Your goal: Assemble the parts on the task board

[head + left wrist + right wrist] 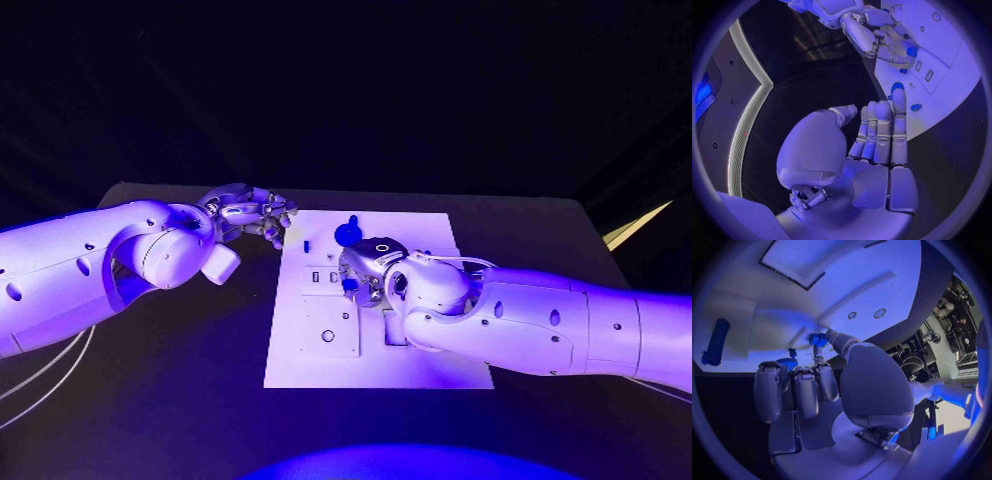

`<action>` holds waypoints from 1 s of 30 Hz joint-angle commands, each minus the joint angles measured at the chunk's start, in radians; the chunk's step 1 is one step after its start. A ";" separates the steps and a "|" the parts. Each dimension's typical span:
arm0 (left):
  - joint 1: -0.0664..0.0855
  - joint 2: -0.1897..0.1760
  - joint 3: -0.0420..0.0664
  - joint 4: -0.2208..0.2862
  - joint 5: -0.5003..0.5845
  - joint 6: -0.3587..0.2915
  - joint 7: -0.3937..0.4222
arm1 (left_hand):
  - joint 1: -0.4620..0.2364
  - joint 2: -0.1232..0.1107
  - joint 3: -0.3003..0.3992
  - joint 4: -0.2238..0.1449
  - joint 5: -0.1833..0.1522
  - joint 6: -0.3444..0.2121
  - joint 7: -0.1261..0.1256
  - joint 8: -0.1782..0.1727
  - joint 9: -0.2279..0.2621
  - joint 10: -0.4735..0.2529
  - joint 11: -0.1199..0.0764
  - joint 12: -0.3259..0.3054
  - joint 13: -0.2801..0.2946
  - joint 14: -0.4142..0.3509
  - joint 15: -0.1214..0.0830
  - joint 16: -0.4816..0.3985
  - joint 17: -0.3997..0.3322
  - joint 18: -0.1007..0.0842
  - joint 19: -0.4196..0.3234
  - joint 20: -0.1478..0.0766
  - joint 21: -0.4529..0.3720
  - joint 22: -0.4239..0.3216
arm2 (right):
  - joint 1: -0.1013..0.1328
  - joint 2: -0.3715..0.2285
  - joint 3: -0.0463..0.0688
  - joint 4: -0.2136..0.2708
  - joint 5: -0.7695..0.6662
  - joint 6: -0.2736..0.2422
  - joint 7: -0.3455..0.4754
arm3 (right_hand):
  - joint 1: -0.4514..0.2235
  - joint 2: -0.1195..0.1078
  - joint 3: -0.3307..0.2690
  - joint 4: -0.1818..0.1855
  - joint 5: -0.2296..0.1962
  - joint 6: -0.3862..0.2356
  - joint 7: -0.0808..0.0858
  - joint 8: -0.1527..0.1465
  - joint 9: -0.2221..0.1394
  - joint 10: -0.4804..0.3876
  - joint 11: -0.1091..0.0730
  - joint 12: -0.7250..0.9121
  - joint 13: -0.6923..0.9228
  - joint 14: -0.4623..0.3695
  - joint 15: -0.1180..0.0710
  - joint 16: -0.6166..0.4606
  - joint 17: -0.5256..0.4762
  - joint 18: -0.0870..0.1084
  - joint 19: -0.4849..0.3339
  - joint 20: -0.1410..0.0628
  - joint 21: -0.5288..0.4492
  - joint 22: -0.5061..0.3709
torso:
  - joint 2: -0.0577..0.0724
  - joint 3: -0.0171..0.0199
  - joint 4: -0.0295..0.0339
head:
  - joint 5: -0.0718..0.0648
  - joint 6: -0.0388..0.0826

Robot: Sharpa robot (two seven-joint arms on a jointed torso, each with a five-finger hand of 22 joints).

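Black table (173,400) carries the task board (433,365), several blue parts (348,234) unseated; right hand (369,270) pinches one small part (818,339), left hand (253,213) hovers off-board, fingers pressed together, holding nothing.

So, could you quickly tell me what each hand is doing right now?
Left hand: part open, fingers bent, holding nothing.
Right hand: pinching a small blue part over the white board.

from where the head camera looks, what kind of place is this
Probably a robotics lab or demo test bench: a black table carries one white task board with cut-out slots and small blue parts, and equipment with cables stands beside it in the right wrist view.
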 commanded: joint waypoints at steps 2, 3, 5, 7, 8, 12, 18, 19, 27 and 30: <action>0.000 0.001 0.000 0.001 0.001 0.004 -0.001 | 0.001 -0.001 0.013 -0.006 0.015 -0.015 0.007 -0.005 -0.010 -0.008 -0.002 -0.006 -0.011 -0.009 0.000 -0.018 -0.009 0.013 0.009 0.008 -0.011 -0.013 | -0.002 -0.001 -0.001 -0.001 -0.001 0.005 0.004 | -0.008 0.014 0.042 -0.022 0.012 0.002 0.005 -0.012 -0.002 -0.006 0.000 -0.002 0.121 0.091 0.003 0.010 0.260 -0.004 0.045 0.009 -0.006 0.206 | 0.000 0.0000 0.0001 | -0.001 0.000; 0.000 0.001 0.000 0.001 0.001 0.005 -0.001 | 0.001 -0.001 0.013 -0.006 0.015 -0.015 0.007 -0.005 -0.010 -0.008 -0.002 -0.006 -0.011 -0.009 0.000 -0.018 -0.009 0.013 0.009 0.008 -0.011 -0.013 | -0.002 -0.001 -0.001 -0.001 -0.001 0.005 0.005 | -0.008 0.014 0.042 -0.022 0.012 0.002 0.005 -0.012 -0.002 -0.006 0.000 -0.002 0.121 0.091 0.003 0.010 0.260 -0.004 0.045 0.009 -0.006 0.206 | 0.000 -0.0001 0.0001 | -0.001 0.000; 0.000 0.001 0.000 0.001 0.001 0.005 -0.001 | 0.001 -0.001 0.013 -0.006 0.015 -0.015 0.007 -0.005 -0.010 -0.008 -0.002 -0.006 -0.011 -0.009 0.000 -0.018 -0.009 0.013 0.009 0.008 -0.011 -0.013 | -0.002 0.000 -0.001 -0.001 -0.001 0.005 0.005 | -0.007 0.016 0.047 -0.026 0.012 0.003 0.005 -0.012 -0.001 -0.005 0.000 -0.001 0.121 0.091 0.003 0.010 0.260 -0.004 0.045 0.009 -0.005 0.206 | 0.000 0.0000 0.0001 | -0.001 0.000; 0.000 0.001 0.000 0.001 0.001 0.005 -0.001 | 0.001 -0.001 0.013 -0.006 0.015 -0.015 0.007 -0.005 -0.010 -0.008 -0.002 -0.006 -0.011 -0.009 0.000 -0.018 -0.009 0.013 0.009 0.008 -0.011 -0.013 | -0.002 0.000 -0.001 -0.002 -0.001 0.006 0.006 | -0.005 0.020 0.054 -0.031 0.012 0.007 0.005 -0.011 -0.001 -0.004 0.000 0.000 0.122 0.091 0.003 0.010 0.260 -0.004 0.045 0.009 -0.005 0.207 | 0.000 0.0002 0.0002 | -0.001 0.000; 0.000 0.001 0.000 0.001 0.001 0.005 -0.001 | 0.001 -0.001 0.013 -0.006 0.015 -0.015 0.007 -0.005 -0.010 -0.008 -0.002 -0.006 -0.011 -0.009 0.000 -0.018 -0.009 0.013 0.009 0.008 -0.011 -0.013 | -0.002 0.000 -0.001 -0.002 -0.001 0.006 0.007 | -0.005 0.022 0.056 -0.032 0.012 0.008 0.005 -0.011 -0.001 -0.004 0.000 0.000 0.122 0.091 0.003 0.010 0.260 -0.004 0.045 0.009 -0.005 0.207 | 0.000 0.0002 0.0002 | -0.001 -0.001; 0.000 0.000 0.000 0.001 0.001 0.005 -0.002 | 0.000 -0.001 0.012 -0.006 0.015 -0.016 0.007 -0.004 -0.011 -0.008 -0.001 -0.005 -0.013 -0.010 0.001 -0.019 -0.012 0.013 0.010 0.008 -0.013 -0.014 | -0.002 0.000 -0.001 -0.003 -0.001 0.007 0.008 | -0.004 0.031 0.067 -0.039 0.011 0.016 0.003 -0.008 0.001 -0.001 -0.001 0.003 0.125 0.091 0.002 0.011 0.261 -0.005 0.046 0.008 -0.003 0.208 | 0.000 -0.0002 0.0001 | -0.001 -0.001; 0.000 0.000 0.000 0.001 0.001 0.006 -0.002 | 0.000 -0.001 0.012 -0.006 0.015 -0.016 0.007 -0.004 -0.011 -0.008 -0.001 -0.005 -0.013 -0.010 0.001 -0.019 -0.012 0.013 0.010 0.008 -0.013 -0.014 | -0.002 0.002 -0.001 -0.007 -0.001 0.007 0.010 | -0.004 0.049 0.086 -0.052 0.011 0.035 -0.001 0.001 0.005 0.004 -0.004 0.008 0.128 0.091 -0.003 0.011 0.263 -0.005 0.048 0.005 0.002 0.211 | 0.000 0.0001 0.0000 | -0.002 -0.002; 0.000 0.000 0.000 0.000 0.001 0.006 -0.002 | 0.000 -0.001 0.012 -0.006 0.015 -0.016 0.007 -0.004 -0.011 -0.008 -0.001 -0.005 -0.013 -0.010 0.001 -0.019 -0.012 0.013 0.010 0.008 -0.013 -0.014 | -0.002 0.002 -0.001 -0.007 -0.002 0.006 0.010 | -0.004 0.052 0.088 -0.055 0.010 0.038 -0.003 0.002 0.007 0.005 -0.005 0.009 0.129 0.092 -0.004 0.012 0.264 -0.006 0.048 0.005 0.002 0.211 | 0.000 0.0002 0.0001 | -0.002 -0.002; 0.000 0.000 0.000 0.000 0.001 0.005 -0.003 | 0.000 -0.001 0.012 -0.005 0.015 -0.016 0.007 -0.003 -0.012 -0.008 -0.001 -0.005 -0.013 -0.010 0.001 -0.018 -0.011 0.013 0.010 0.008 -0.013 -0.015 | -0.002 0.004 -0.001 -0.009 -0.002 -0.013 0.011 | -0.024 0.060 0.089 -0.060 0.008 0.058 -0.012 0.016 0.015 0.013 -0.013 0.016 0.136 0.092 -0.011 0.014 0.266 -0.007 0.051 -0.001 0.009 0.215 | 0.000 -0.0004 -0.0001 | -0.004 -0.002; 0.000 0.000 0.000 -0.001 0.001 0.005 -0.003 | 0.000 -0.001 0.012 -0.005 0.015 -0.016 0.007 -0.003 -0.012 -0.008 -0.001 -0.005 -0.013 -0.010 0.001 -0.018 -0.011 0.013 0.010 0.008 -0.013 -0.015 | -0.002 0.005 -0.001 -0.009 -0.002 -0.027 0.011 | -0.037 0.062 0.085 -0.057 0.008 0.066 -0.017 0.022 0.018 0.017 -0.017 0.020 0.139 0.093 -0.014 0.014 0.267 -0.008 0.053 -0.004 0.015 0.218 | 0.000 -0.0006 0.0001 | -0.004 -0.001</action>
